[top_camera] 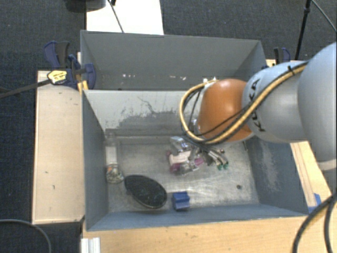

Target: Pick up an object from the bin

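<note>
My gripper (pixel 181 144) reaches down from under the orange wrist cover into the middle of the bin. Right beneath it, on the bin floor, lies a small purple and white thing (pixel 182 163), touching or nearly touching the gripper's lower end. Just to its right, partly under the arm, is a small bundle of dark sticks with green tips (pixel 221 164).
A black oval thing (pixel 146 191) lies near the front wall, with a small blue block (pixel 180 200) to its right. A small clear glass-like thing (pixel 112 173) sits against the left wall. The arm covers the bin's back right.
</note>
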Controlling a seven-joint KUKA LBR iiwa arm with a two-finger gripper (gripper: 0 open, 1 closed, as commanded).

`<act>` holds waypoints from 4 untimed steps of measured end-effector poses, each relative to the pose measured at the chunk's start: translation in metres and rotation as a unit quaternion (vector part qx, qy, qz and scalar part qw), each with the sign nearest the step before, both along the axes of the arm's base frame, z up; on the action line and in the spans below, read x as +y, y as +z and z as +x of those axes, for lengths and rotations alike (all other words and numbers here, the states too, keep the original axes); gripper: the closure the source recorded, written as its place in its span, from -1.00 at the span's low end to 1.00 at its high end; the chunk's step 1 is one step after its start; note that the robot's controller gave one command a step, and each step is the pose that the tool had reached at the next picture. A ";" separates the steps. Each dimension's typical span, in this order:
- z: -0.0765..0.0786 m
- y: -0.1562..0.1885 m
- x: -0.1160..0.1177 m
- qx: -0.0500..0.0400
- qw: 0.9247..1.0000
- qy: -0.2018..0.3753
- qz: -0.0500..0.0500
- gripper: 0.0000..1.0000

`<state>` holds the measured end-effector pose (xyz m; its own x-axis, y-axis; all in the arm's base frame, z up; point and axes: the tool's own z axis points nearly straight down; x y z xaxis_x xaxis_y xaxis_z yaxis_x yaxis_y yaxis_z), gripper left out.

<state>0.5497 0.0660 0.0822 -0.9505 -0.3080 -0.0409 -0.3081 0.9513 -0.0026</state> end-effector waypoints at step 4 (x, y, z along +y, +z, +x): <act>0.032 -0.009 0.026 0.019 0.992 0.123 -0.007 1.00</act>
<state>0.5815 0.0919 0.0728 -0.8475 -0.5307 -0.0002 -0.5307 0.8475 -0.0001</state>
